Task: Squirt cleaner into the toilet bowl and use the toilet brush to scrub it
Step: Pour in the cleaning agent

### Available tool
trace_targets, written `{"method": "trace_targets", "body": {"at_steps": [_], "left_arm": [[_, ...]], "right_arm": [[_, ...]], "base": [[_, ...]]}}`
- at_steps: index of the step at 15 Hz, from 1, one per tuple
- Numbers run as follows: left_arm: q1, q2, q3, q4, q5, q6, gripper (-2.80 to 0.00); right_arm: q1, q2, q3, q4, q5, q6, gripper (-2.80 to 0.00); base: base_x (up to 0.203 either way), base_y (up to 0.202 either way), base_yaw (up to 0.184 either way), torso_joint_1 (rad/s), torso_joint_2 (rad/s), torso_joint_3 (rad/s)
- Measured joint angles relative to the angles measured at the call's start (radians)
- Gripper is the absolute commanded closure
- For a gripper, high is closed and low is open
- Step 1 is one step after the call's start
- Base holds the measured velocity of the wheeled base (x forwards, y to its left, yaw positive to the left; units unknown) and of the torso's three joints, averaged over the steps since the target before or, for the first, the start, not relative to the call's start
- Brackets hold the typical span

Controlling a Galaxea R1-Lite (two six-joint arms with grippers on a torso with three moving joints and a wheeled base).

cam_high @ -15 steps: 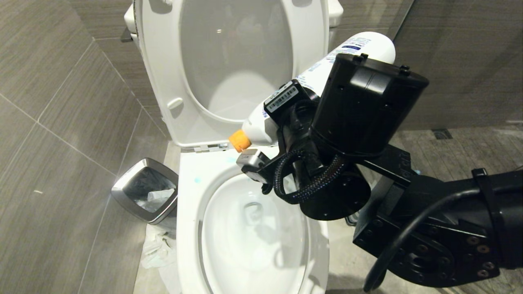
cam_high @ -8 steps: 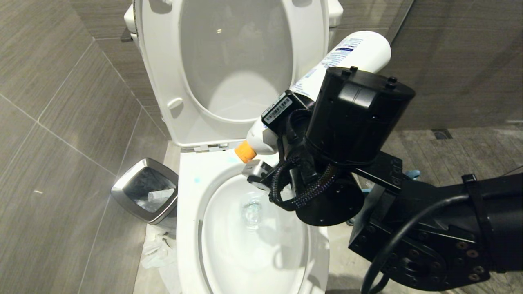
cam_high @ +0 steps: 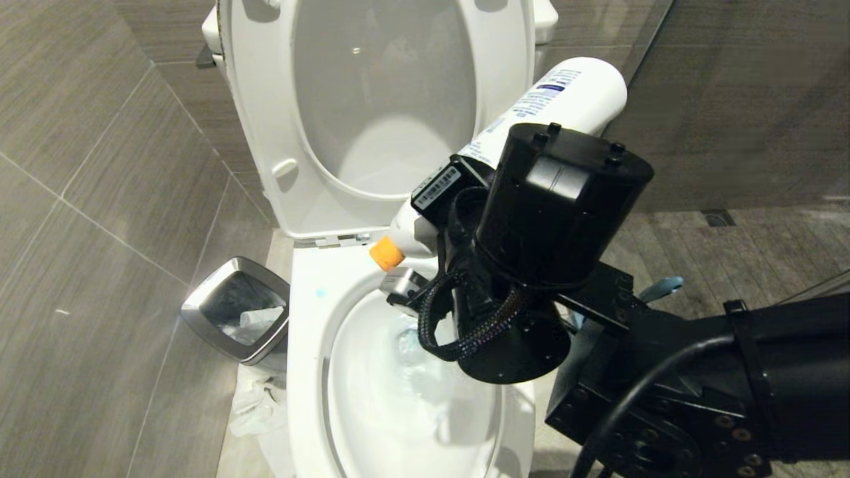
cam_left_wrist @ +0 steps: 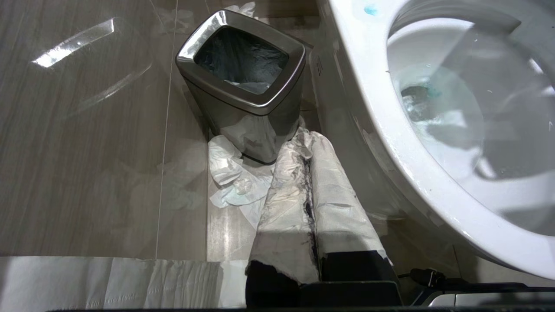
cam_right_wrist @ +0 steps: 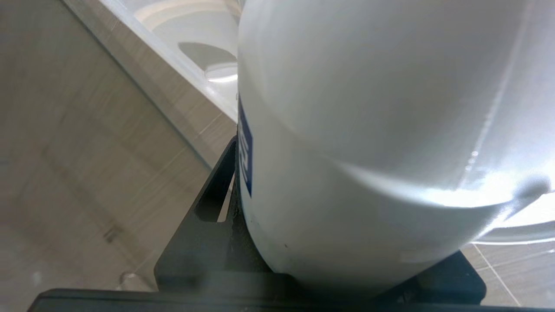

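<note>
Right gripper (cam_high: 435,229): clamped on cleaner bottle (cam_high: 564,89), tilted cap-down, orange cap (cam_high: 387,253) over rear rim of toilet bowl (cam_high: 312,372). Advice: keep nozzle inside rim, squeeze steadily, sweep around. Left gripper (cam_left_wrist: 310,195): pressed together, parked low beside bin (cam_left_wrist: 243,93).

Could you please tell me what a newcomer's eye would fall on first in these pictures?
The big black right arm, whose right gripper holds a white cleaner bottle tilted with its orange cap down over the open toilet bowl. Next, the silver waste bin on the floor to the toilet's left, with crumpled paper at its foot.
</note>
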Motion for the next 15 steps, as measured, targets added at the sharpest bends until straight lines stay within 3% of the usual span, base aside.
{"method": "trace_targets", "body": {"at_steps": [3, 8, 13, 15], "left_arm": [[0.0, 0.0, 0.0, 0.0, 0.0, 0.0, 0.0], [0.0, 0.0, 0.0, 0.0, 0.0, 0.0, 0.0], [0.0, 0.0, 0.0, 0.0, 0.0, 0.0, 0.0], [0.0, 0.0, 0.0, 0.0, 0.0, 0.0, 0.0]], "right_arm": [[0.02, 0.01, 0.001, 0.0, -0.024, -0.03, 0.0], [0.024, 0.004, -0.008, -0.047, -0.053, -0.206, 0.0], [0.022, 0.048, -0.066, -0.249, -0.055, -0.217, 0.0], [0.022, 0.06, -0.074, -0.26, -0.055, -0.218, 0.0]], "base": [[0.0, 0.0, 0.0, 0.0, 0.0, 0.0], [0.0, 0.0, 0.0, 0.0, 0.0, 0.0], [0.0, 0.0, 0.0, 0.0, 0.0, 0.0], [0.0, 0.0, 0.0, 0.0, 0.0, 0.0]]}}
